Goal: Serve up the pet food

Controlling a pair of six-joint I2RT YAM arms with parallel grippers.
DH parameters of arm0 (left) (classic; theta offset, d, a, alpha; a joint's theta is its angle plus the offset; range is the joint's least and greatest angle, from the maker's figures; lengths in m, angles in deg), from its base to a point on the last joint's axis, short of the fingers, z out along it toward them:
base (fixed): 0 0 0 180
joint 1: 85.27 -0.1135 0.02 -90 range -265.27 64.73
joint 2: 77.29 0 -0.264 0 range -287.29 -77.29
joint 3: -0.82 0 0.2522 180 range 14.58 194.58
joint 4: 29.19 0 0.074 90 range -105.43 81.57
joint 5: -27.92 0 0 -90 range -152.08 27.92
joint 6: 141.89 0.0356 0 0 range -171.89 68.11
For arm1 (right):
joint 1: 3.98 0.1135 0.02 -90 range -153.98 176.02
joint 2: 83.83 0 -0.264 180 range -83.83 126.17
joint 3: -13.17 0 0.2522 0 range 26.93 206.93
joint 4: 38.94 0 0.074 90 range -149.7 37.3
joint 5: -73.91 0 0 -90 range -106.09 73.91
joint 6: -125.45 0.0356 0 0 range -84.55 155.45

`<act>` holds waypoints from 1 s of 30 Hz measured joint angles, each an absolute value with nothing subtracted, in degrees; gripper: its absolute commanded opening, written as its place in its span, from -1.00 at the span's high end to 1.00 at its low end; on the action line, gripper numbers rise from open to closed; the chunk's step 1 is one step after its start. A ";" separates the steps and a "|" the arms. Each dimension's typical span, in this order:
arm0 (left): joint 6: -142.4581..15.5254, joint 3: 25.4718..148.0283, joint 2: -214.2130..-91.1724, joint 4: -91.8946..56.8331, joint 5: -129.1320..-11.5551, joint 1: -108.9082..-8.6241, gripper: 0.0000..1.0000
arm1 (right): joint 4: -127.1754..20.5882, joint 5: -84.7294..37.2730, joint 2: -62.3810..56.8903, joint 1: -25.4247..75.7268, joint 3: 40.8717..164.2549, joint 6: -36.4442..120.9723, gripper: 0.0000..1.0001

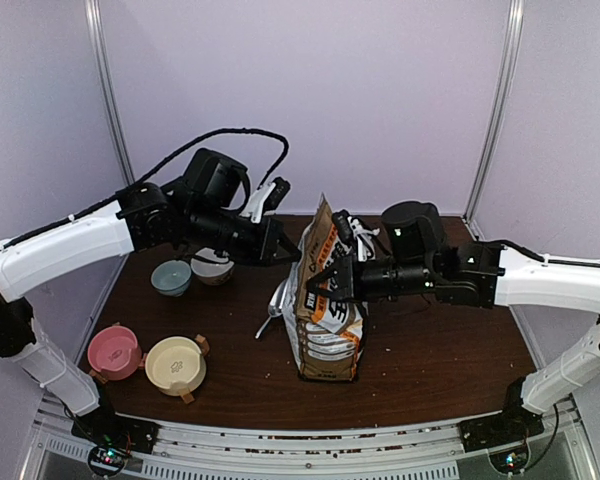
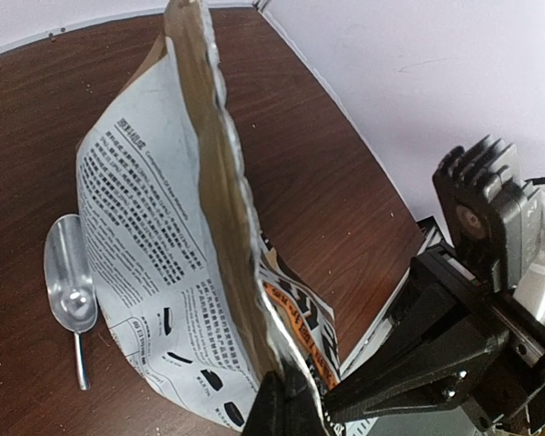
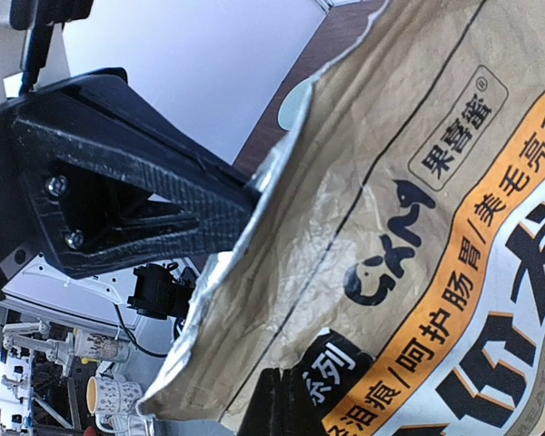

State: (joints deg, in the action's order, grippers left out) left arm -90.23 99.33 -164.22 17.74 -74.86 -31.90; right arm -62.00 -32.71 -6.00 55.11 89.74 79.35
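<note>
Top external: a bag (image 1: pixel 325 325) printed in orange, black and white stands upright near the middle of the table (image 1: pixel 435 345). The left gripper (image 1: pixel 283 243) reaches in from the left and is clamped on the bag's top edge. The right gripper (image 1: pixel 332 278) comes from the right and pinches the same top from the other side, a little lower. On the left part of the table a teal bowl (image 1: pixel 170 277) sits just beside a pale bowl (image 1: pixel 213 267), which is partly under the left arm. Nearer the front, a pink bowl (image 1: pixel 114 352) and a cream bowl (image 1: pixel 175 366) stand side by side. The pet food itself does not show, and the inside of the bag is hidden.

Left wrist: the left gripper's dark fingers (image 2: pixel 277 409) are closed on the bag's crinkled foil edge, which runs up through the middle of the view. The bag's grey side with small black print faces left. A metal scoop (image 2: pixel 70 277) lies on the table just beside that side, with its handle pointing toward the bottom of the view. The right gripper bites the bag from the lower right.

Right wrist: the bag's tan and orange front fills the view. The right gripper's finger (image 3: pixel 272 409) is pressed on the bag at the bottom edge. The left gripper's black finger (image 3: pixel 163 195) meets the foil rim from the left. No food is visible here either.
</note>
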 measured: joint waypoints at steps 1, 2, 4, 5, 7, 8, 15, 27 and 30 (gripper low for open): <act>-90.37 99.33 -164.00 17.87 -74.42 -31.90 1.00 | -62.41 -32.62 -6.00 55.14 89.74 79.37 1.00; -90.45 99.31 -163.87 18.07 -73.94 -31.90 1.00 | -62.59 -32.53 -6.00 55.16 89.71 79.37 1.00; -90.61 99.22 -163.85 18.42 -73.39 -31.90 1.00 | -62.96 -32.43 -6.00 55.16 89.71 79.39 1.00; -90.67 99.20 -163.85 18.59 -73.28 -31.90 1.00 | -63.09 -32.27 -6.00 55.16 89.71 79.46 1.00; -90.82 99.09 -163.74 18.53 -73.26 -31.90 1.00 | -63.27 -31.81 -6.05 55.18 89.71 79.81 0.88; -90.87 98.96 -163.68 18.46 -73.28 -31.90 1.00 | -63.24 -31.49 -6.11 55.18 89.71 80.07 0.77; -91.11 97.54 -163.11 16.56 -74.53 -31.90 1.00 | -67.57 -25.74 -6.55 55.09 94.50 81.69 0.41; -91.26 96.73 -163.09 14.27 -76.74 -31.97 1.00 | -74.13 -20.78 1.27 53.13 108.55 82.19 0.47; -91.26 96.73 -163.09 14.18 -76.89 -31.97 1.00 | -75.55 -20.27 2.89 53.13 109.45 82.15 0.55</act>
State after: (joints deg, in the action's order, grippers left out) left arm -91.26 96.73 -163.09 14.18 -76.89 -31.97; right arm -75.55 -20.27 2.89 53.13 109.45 82.15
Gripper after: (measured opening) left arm 0.011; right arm 0.250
